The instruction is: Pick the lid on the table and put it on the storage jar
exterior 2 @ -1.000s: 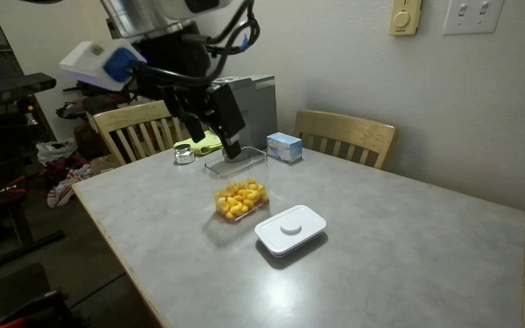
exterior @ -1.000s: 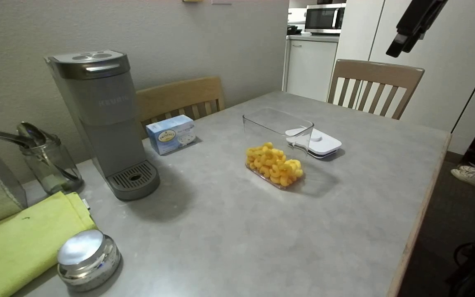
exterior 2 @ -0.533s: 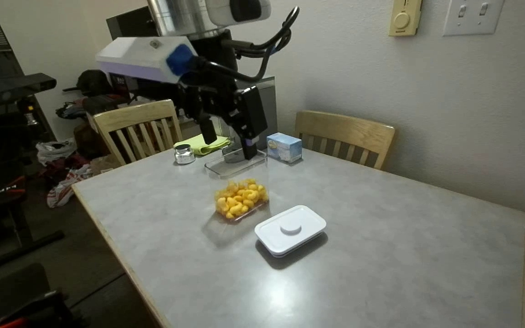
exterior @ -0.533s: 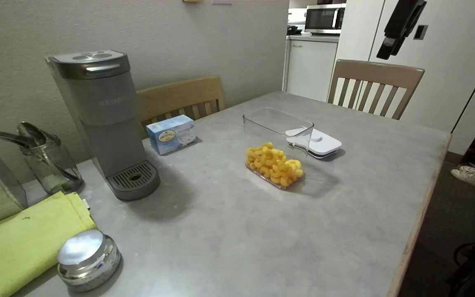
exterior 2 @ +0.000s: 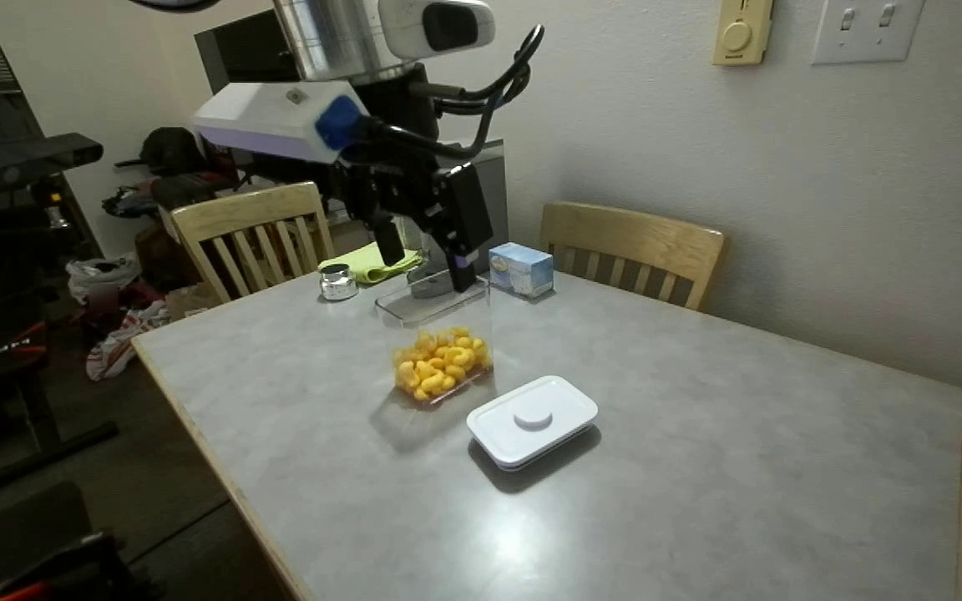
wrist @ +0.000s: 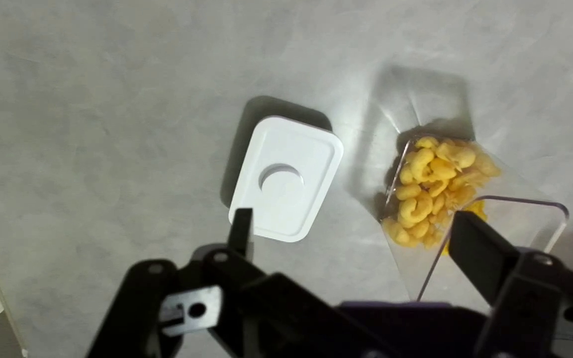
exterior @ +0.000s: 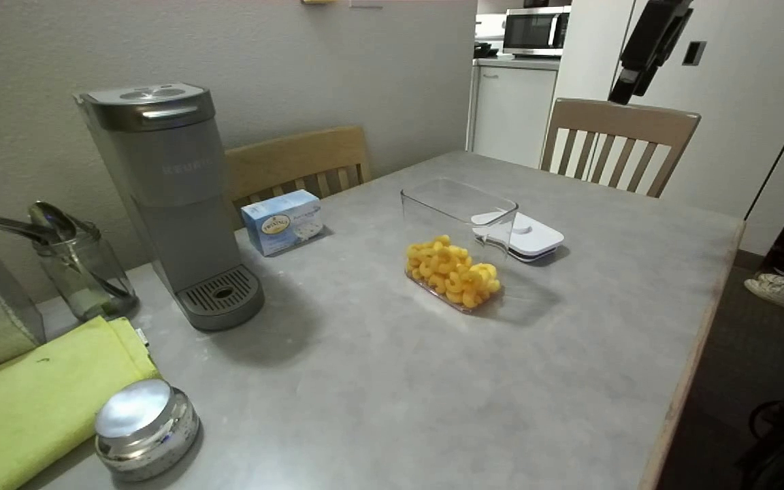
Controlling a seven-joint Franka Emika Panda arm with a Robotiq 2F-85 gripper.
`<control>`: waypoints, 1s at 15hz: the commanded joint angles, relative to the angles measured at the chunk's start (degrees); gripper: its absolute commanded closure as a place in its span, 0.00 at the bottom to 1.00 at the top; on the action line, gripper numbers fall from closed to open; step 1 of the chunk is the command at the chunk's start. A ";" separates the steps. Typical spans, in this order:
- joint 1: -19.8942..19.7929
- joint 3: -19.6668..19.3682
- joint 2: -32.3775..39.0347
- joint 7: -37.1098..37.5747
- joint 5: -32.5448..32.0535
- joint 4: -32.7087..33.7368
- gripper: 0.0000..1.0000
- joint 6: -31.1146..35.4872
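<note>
1. Your gripper (exterior 2: 427,274) has shifted rightward in an exterior view since a second ago and hangs above the table (exterior 2: 740,467), its fingers (wrist: 483,253) spread wide and holding nothing.
2. At left in that view, you see a shiny silver pot (exterior 2: 337,284) just beside a yellow-green cloth (exterior 2: 364,265).
3. Next comes the storage jar (exterior 2: 468,315), upright and open at the top, yellow-orange pieces (exterior 2: 439,365) filling its lower part.
4. Behind it, to the right, you have a blue box (exterior 2: 521,271).
5. Your white lid (exterior 2: 533,421) lies flat on the table, near the storage jar but apart from it.
</note>
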 commanded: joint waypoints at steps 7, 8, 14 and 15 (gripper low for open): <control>-1.65 3.42 11.49 3.96 0.08 5.03 0.00 10.11; -1.77 3.79 12.93 4.48 0.02 6.31 0.00 10.51; -3.08 5.56 20.78 6.62 -0.11 13.91 0.00 10.27; -3.40 5.83 21.82 6.85 -0.01 15.06 0.00 10.00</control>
